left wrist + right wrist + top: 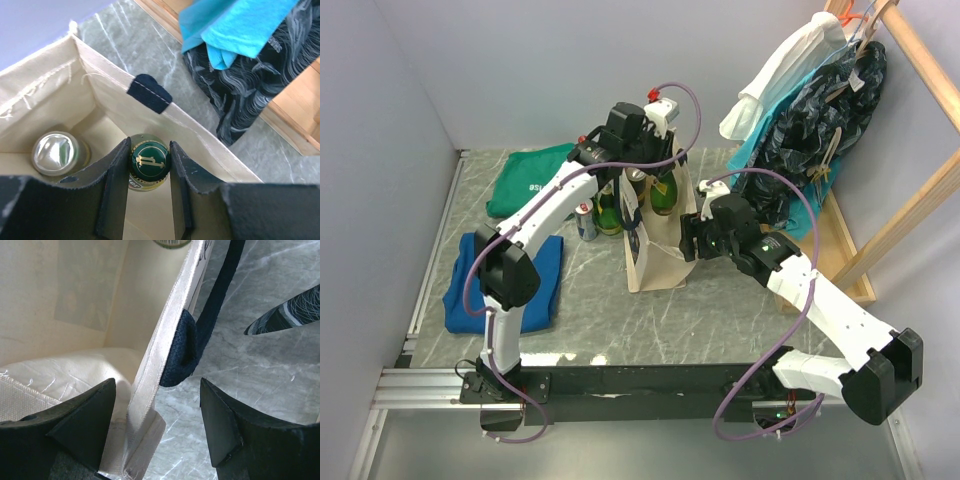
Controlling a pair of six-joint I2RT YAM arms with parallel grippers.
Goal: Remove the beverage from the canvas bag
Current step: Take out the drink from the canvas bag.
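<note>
The cream canvas bag stands upright mid-table, its mouth open. My left gripper reaches down into it from above. In the left wrist view the left gripper is shut on the beverage, a green bottle with a green-and-gold cap, with a finger touching each side of the cap. A silver can top sits beside it inside the bag. My right gripper is at the bag's right rim. In its wrist view the right gripper is open and straddles the bag wall near a navy handle, without pinching it.
A green bottle and a can stand just left of the bag. A green cloth lies at the back left and a blue cloth at the front left. A wooden rack with hanging clothes stands at the right.
</note>
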